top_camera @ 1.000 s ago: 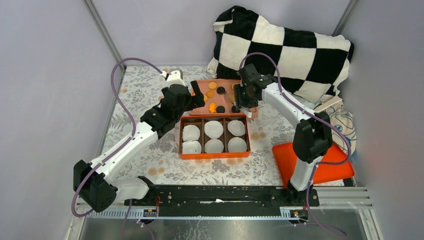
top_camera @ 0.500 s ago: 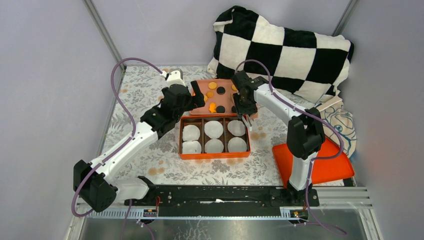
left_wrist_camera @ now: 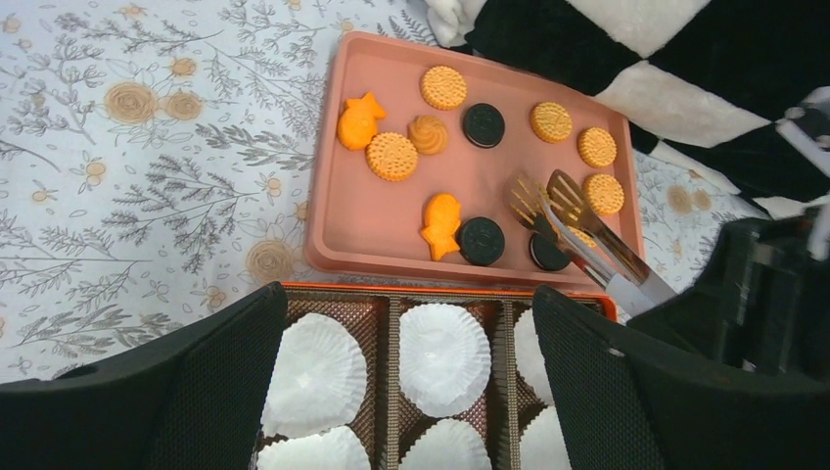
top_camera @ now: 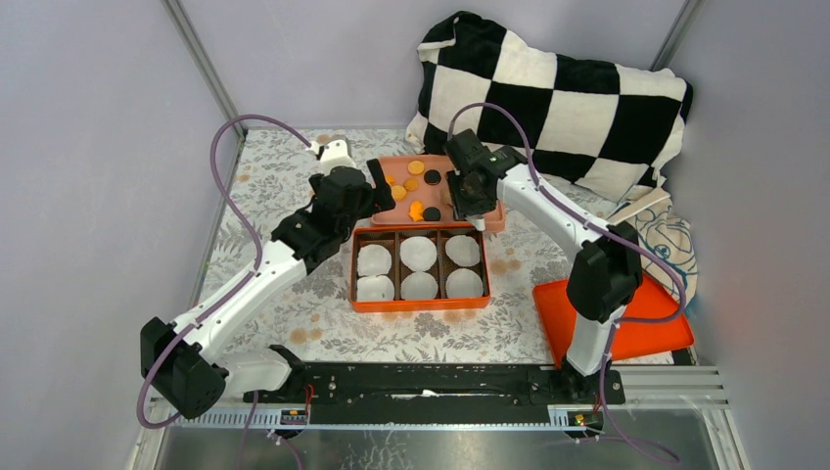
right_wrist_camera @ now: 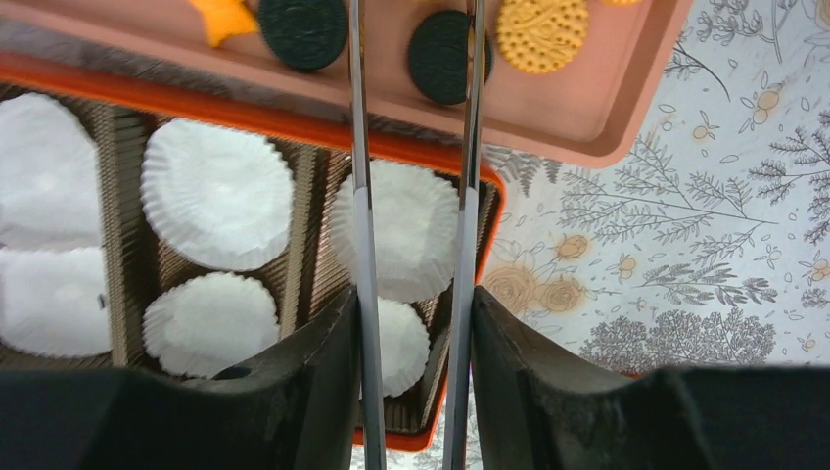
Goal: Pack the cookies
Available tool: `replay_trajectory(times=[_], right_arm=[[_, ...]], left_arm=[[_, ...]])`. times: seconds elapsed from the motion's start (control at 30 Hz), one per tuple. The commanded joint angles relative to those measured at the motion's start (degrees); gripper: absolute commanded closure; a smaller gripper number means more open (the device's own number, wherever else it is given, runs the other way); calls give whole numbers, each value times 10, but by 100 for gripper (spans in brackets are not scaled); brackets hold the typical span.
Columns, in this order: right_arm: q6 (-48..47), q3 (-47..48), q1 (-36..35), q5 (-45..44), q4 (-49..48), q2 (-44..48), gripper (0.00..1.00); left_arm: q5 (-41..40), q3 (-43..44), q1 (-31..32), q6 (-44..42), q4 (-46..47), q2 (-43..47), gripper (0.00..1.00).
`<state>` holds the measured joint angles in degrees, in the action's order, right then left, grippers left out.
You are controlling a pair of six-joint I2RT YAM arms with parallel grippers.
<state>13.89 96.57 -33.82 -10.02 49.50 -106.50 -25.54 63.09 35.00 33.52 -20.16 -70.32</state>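
The cookies (left_wrist_camera: 443,87), orange-yellow and black discs, lie scattered on a pink tray (left_wrist_camera: 391,211) behind the orange box (top_camera: 421,305). My right gripper (right_wrist_camera: 414,308) is shut on metal tongs (right_wrist_camera: 364,196), with both tong arms running between its fingers. The tong tips (left_wrist_camera: 548,196) reach past a black cookie (right_wrist_camera: 440,57) at the tray's near right. My left gripper (left_wrist_camera: 406,392) hangs wide open near the tray's left edge, with nothing between its fingers.
A checkered black-and-white pillow (top_camera: 548,98) leans against the back wall behind the tray. A red lid (top_camera: 612,313) and a printed cloth (top_camera: 675,245) lie at the right. The box (right_wrist_camera: 196,103) holds several paper liners in its compartments.
My right wrist has shifted left toward the tray with the tongs, and its jaws have squeezed the tong arms a little closer. The left arm has barely moved.
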Motion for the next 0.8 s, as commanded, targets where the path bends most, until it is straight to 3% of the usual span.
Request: replay_trajectory(times=[0.0,0.13,0.3,0.53,0.77], right_arm=[[-11,37,-45,-4,7,57,100],[-11,46,-94,-5,18,67,100],[-6,52,-155,16,29,62,100],[8,55,-247,24,22,61,100],[15,54,-275,33,32,37,100]], left_arm=[[-51,17,3,14,-23,7,1],[-157,77,-14,52,-105,-3,1],[-91,112,-90,73,-124,9,1],[-84,84,-96,68,-113,27,1],[-75,70,-96,71,-112,38,1]])
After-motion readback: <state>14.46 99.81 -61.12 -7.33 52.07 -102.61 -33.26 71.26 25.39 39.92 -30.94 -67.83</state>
